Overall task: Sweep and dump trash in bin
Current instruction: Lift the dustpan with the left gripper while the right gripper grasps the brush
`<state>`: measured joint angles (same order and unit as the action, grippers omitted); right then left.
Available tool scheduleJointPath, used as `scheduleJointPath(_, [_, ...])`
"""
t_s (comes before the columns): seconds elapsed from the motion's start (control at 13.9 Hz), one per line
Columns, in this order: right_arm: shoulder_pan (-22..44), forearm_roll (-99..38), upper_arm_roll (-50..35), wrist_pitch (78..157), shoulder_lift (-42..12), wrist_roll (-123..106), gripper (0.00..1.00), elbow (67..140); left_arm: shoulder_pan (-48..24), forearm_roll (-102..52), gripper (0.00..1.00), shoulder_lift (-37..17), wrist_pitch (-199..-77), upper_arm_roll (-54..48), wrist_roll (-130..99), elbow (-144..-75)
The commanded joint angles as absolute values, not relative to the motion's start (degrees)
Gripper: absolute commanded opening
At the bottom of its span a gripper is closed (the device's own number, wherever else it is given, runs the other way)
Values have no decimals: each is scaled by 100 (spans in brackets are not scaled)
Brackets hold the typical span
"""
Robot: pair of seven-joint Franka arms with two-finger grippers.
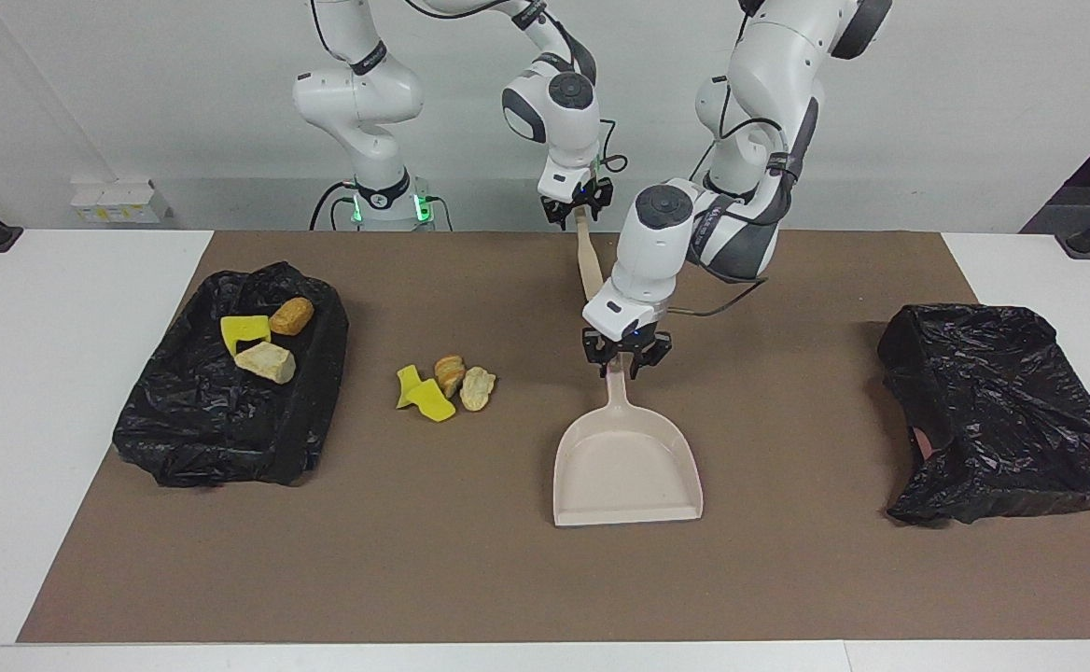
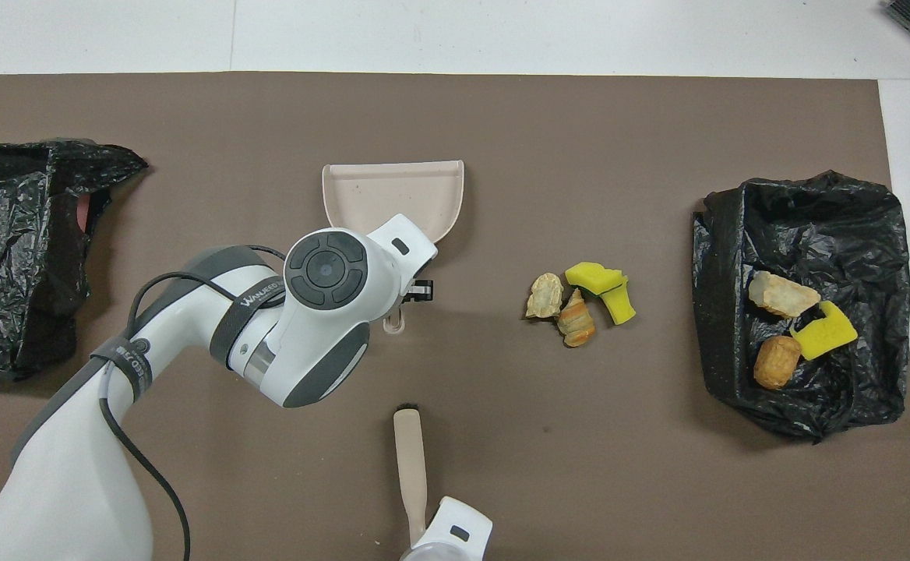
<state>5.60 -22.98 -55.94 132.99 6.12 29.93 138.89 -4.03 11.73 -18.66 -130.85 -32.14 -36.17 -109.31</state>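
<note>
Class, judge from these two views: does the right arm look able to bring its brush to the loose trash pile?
Probably yes: the right gripper is at the brush handle, and bare mat lies between brush and trash pile.

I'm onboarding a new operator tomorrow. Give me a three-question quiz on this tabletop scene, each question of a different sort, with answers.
1. True or false: the dustpan already holds trash.
2. How many loose trash pieces lie on the brown mat, outside the bags?
3. Multiple choice: the left claw is at A) the brush, B) the dustpan's handle, C) the bag with three pieces in it.

Key: 1 false, the pan is empty. 2 four: two yellow scraps, two tan lumps. 3 B; the right claw is at the brush handle's top.
</note>
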Motion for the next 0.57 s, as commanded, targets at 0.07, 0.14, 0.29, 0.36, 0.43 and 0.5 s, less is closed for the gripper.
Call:
scheduleJointPath(0.07, [483,-2101,-5643,13413,484,2909,0,13887,-343,1283,34,-1890,-13105,-3261,-3595,-10916])
scheduleJointPath(0.14, [466,-2066,-5643,13403,440,2909,0,13861,-343,1283,24,-1881,-13061,-3261,-3534,-10916])
scheduleJointPath(0.29, [396,-2022,-5625,13046,439,2883,0,13668,-343,1292,6,-1863,-12903,-3252,-3192,-10881])
scheduleJointPath(0.36, [369,-1969,-5581,12773,466,2909,0,13536,-334,1301,0,-1811,-12772,-3252,-3034,-10846])
scheduleJointPath(0.43, [326,-1951,-5538,12570,527,2900,0,13448,-273,1301,0,-1715,-12614,-3243,-2675,-10776])
scheduleJointPath(0.5, [273,-1951,-5476,12386,649,2848,0,13412,-203,1301,0,-1653,-12386,-3243,-2211,-10697])
